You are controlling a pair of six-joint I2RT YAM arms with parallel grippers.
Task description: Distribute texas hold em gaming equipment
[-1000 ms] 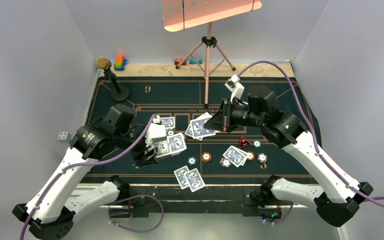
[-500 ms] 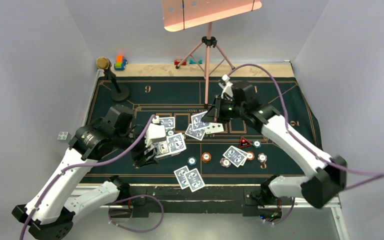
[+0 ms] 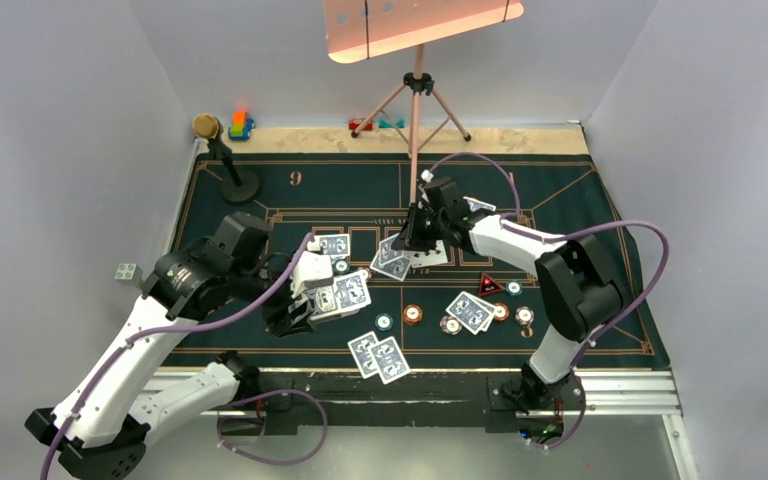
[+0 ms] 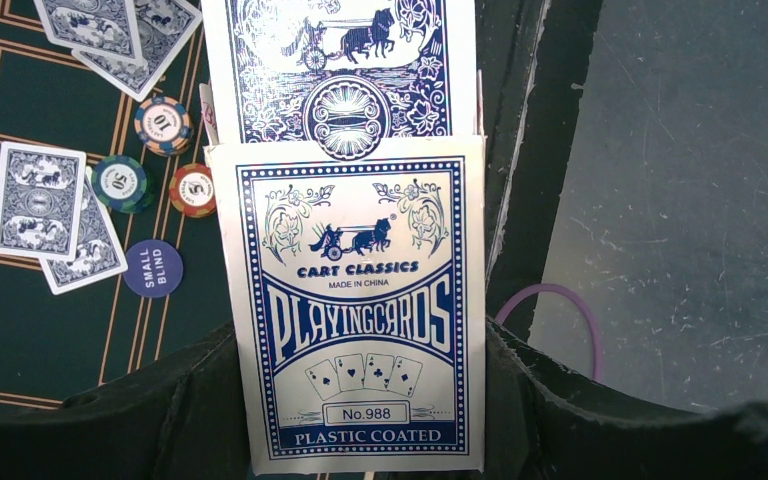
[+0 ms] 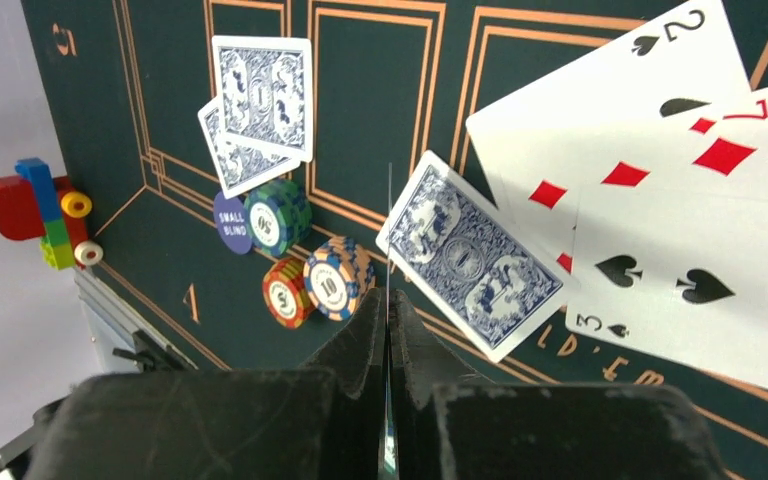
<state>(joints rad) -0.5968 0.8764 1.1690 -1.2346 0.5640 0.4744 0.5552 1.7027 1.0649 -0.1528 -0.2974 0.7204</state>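
1. Right arm [image 3: 580,285] has folded its elbow in toward the mat's [image 3: 340,185] near edge; right gripper [image 3: 412,236] hangs over mid-mat cards [image 3: 392,260]; left gripper [image 3: 305,305] sits left of centre.
2. Left wrist: fingers [image 4: 180,410] clamped on the box [image 4: 360,320], deck [image 4: 340,60] protruding; chips [image 4: 163,125] and a blind disc [image 4: 153,268] lie on the mat.
3. Right wrist: jaws together on a card [image 5: 389,230] held edge-on; three face-up cards [image 5: 680,210] lie beyond.

Left hand [image 3: 300,308] and right hand [image 3: 410,238] both clamped, arms bent.
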